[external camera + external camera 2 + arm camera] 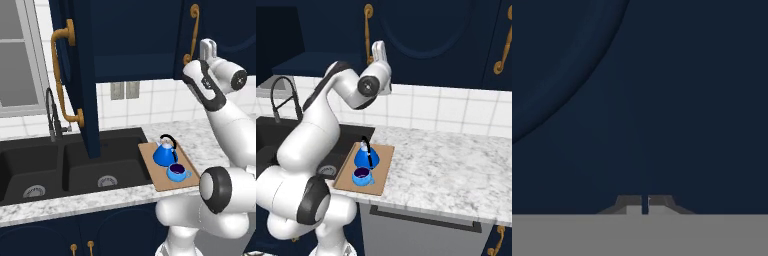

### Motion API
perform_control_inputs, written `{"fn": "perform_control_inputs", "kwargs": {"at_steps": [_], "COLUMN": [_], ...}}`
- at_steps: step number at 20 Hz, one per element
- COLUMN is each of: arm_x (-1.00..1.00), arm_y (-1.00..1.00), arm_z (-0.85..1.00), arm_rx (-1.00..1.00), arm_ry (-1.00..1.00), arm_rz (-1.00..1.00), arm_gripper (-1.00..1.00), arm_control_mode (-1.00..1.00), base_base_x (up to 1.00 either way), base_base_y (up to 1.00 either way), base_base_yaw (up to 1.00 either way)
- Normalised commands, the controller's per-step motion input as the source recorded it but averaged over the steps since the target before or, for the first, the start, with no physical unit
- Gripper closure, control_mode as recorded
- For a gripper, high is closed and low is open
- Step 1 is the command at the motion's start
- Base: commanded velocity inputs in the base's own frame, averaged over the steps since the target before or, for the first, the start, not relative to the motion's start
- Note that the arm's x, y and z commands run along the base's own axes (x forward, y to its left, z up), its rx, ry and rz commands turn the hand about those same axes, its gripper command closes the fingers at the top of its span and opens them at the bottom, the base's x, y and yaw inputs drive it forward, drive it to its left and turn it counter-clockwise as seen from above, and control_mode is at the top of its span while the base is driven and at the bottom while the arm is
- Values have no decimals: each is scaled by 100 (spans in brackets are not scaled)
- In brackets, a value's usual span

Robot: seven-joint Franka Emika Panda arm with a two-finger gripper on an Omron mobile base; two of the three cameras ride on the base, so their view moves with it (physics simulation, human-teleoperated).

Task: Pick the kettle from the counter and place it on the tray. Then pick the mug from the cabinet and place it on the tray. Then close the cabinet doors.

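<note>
I am in a kitchen, a home-style one, rendered rather than real. A black double sink (65, 167) with round drains sits sunk into a white-and-grey speckled marble-look tabletop (451, 160), and a dark arched faucet (52, 116) rises behind it. White square wall tiles (456, 112) run along the back, with two grey wall outlets (125, 90) set in them. Dark navy wall cabinets hang above; one cabinet door (80, 75) with a long curved brass-orange handle (62, 75) stands open over the sink. Navy base cabinets with small brass knobs (82, 246) stand below. A window (17, 55) shows at the left. A blue kettle (165, 151) and a blue mug (177, 172) stand on a wooden board (155, 172).
</note>
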Motion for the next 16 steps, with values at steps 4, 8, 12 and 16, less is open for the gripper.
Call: {"fn": "perform_control_inputs", "kwargs": {"at_steps": [4,8,12,16], "arm_x": [98,50,-37,-44], "arm_y": [16,12,-3,0], "arm_z": [0,0,23,39], "arm_rx": [4,2,0,0], "arm_ry": [16,1,0,0], "arm_rz": [-4,-4,0,0], "arm_gripper": [100,100,100,100], "arm_control_mode": [-100,-100,-100,-100], "base_base_x": [0,0,0,0], "base_base_y": [0,0,0,0], "base_base_yaw": [0,0,0,0]}}
